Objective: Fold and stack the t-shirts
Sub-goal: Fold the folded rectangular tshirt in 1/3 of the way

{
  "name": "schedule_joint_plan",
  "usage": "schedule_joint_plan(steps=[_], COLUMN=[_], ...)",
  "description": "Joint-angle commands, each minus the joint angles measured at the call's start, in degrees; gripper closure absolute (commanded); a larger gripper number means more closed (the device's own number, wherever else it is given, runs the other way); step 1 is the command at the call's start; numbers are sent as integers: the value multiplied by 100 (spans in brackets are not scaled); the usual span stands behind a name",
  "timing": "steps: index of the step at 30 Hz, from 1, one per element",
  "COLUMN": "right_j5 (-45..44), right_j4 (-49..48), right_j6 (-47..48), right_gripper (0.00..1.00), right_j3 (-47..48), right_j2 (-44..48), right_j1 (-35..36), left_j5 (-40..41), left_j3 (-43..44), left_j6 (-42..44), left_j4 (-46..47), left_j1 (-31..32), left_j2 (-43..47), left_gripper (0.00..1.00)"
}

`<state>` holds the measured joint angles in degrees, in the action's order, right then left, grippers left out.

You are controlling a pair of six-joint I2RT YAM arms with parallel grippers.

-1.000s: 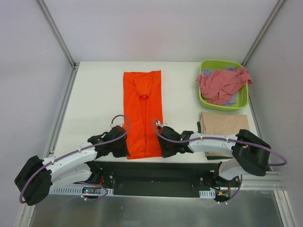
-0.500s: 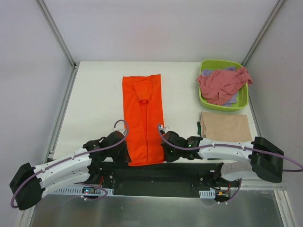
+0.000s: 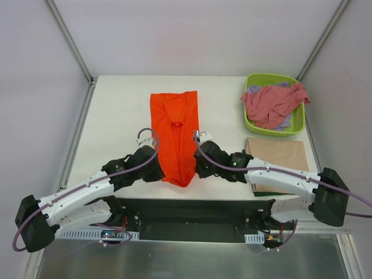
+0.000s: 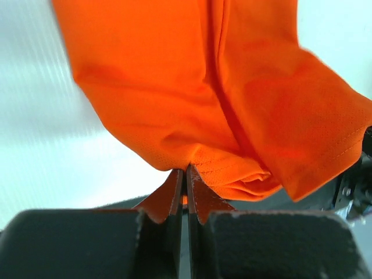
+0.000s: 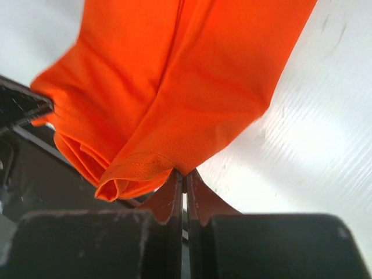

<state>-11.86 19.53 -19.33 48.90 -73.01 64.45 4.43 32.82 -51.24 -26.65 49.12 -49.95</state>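
Pinching the near hem of the long bright orange cloth t-shirt (image 3: 174,125), the shut left fingers (image 4: 185,189) and just-closed right fingers (image 5: 185,192) now hold it lifted off the white counter (image 3: 116,116), beginning the fold toward the collar.

Lime-green tub (image 3: 264,77) on white table (image 3: 116,128), far right.

The white rectangular bench (image 3: 116,116) carries a bright orange cloth t-shirt (image 3: 176,125) at its middle, folded into a long narrow strip. Its far part lies flat and its near end hangs clear of the surface. A lime-green plastic tub (image 3: 273,131) stands at the far right corner. Just in front of it lies a folded tan cloth t-shirt (image 3: 279,156), with a sliver of dark green cloth (image 3: 258,193) under its near edge.
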Motion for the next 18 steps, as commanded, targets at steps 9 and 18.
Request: schedule_joint_plan(steps=[9,18], right_j5=[158,280], right_j4=[-283,-222], right_j6=[1195,1493], right_gripper=[99,99], right_j3=[1858,2808], right_j2=[-1311,-2146], right_j1=[-1144,-1724], left_j5=[947,648], left_j3=[1595,2290], left_j6=[1028,1555], left_j4=[178,731], left_j1=[-1289,-2082], left_j2=[-1314,-2263], left_gripper=[100,100])
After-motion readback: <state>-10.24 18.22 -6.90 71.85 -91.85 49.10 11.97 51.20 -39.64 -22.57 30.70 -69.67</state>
